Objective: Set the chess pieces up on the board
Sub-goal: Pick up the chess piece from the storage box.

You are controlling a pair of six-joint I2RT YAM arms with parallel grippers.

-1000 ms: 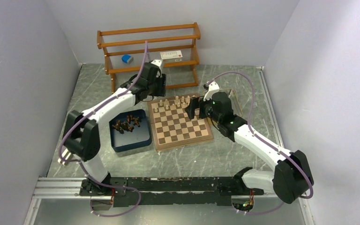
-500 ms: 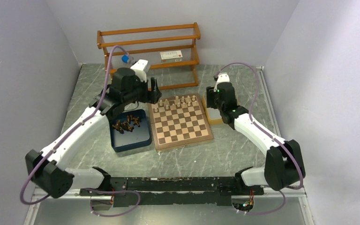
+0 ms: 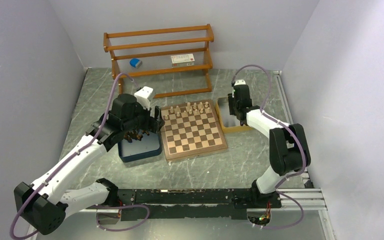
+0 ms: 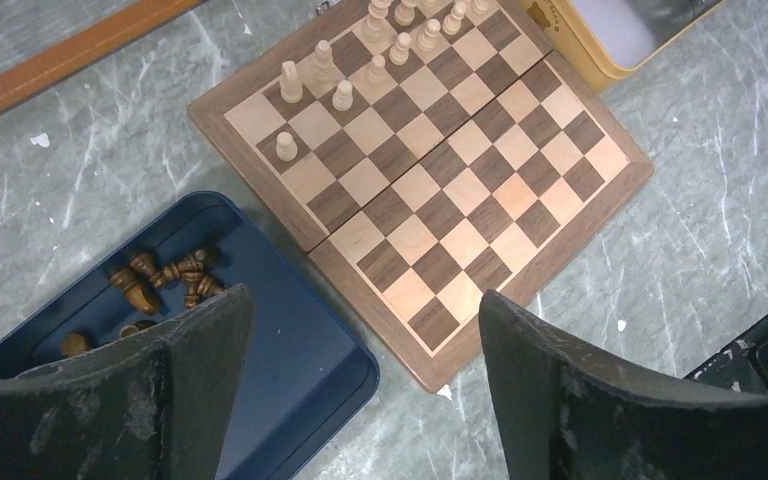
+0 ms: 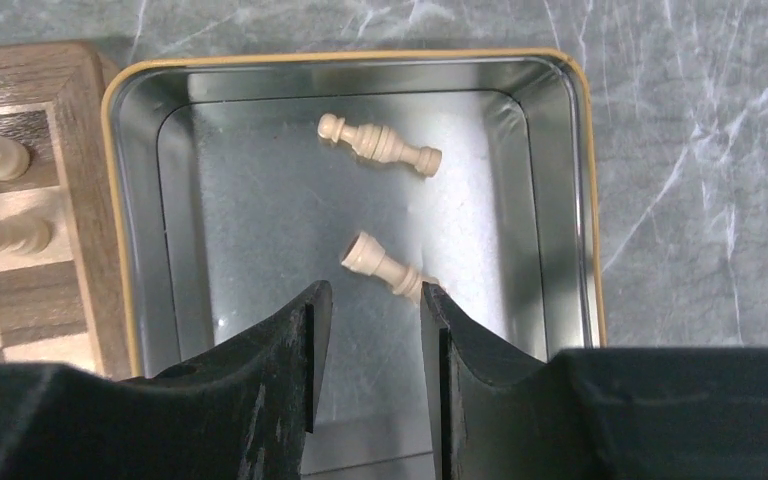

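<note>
Nearest us, low in the left wrist view, the left gripper (image 4: 360, 300) hangs with its fingers wide apart and empty. At the lower left of that view is the navy tray (image 4: 300, 340), where dark chess pieces (image 4: 160, 280) lie heaped. Just beyond, the board (image 4: 460, 230) carries cream pieces (image 4: 400, 40) along its upper edge only.

At the bottom of the right wrist view, the right gripper (image 5: 375, 292) shows a narrow gap and clamps nothing we can see. A fallen cream piece (image 5: 375, 260) lies at its tips in the yellow tray (image 5: 145, 230).

We judge the pieces light, hard, slick and prone to roll, so pinch across the waist. The marbled table (image 3: 240, 160) is flat, and a wooden shelf (image 3: 157, 44) stands farthest, between plain walls.
</note>
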